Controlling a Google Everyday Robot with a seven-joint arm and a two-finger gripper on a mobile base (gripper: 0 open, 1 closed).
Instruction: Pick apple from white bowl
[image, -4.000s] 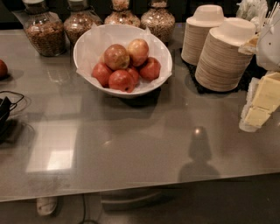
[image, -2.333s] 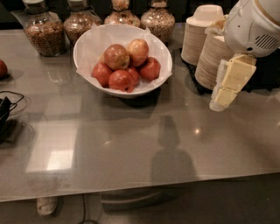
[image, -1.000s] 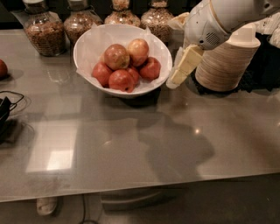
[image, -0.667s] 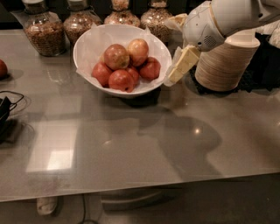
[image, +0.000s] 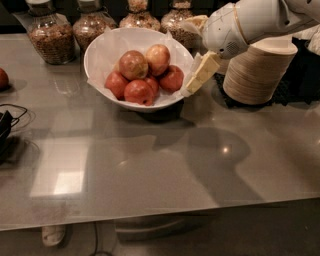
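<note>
The white bowl (image: 101, 49), lined with crinkled paper, stands at the back middle of the grey table. The pale yellow-orange apple (image: 157, 58) lies on top of the pile at the back right. A browner mottled apple (image: 133, 64) sits to its left, with smaller deep-red apples (image: 138, 92) below them. My gripper (image: 190, 55) is at the bowl's right rim, at about the apple's height and just right of it. It is open. One cream finger (image: 202, 73) hangs by the rim and the other (image: 196, 21) is higher up. It holds nothing.
Several glass jars of grain (image: 48, 36) stand behind the bowl. A stack of beige disposable bowls (image: 257, 70) stands right of my gripper. A red apple (image: 2, 79) lies at the left edge, and a black cable (image: 7, 125) lies below it.
The arm has swung in from the right edge, across the stack of beige bowls, to the white bowl's right rim. The apples have not moved.
</note>
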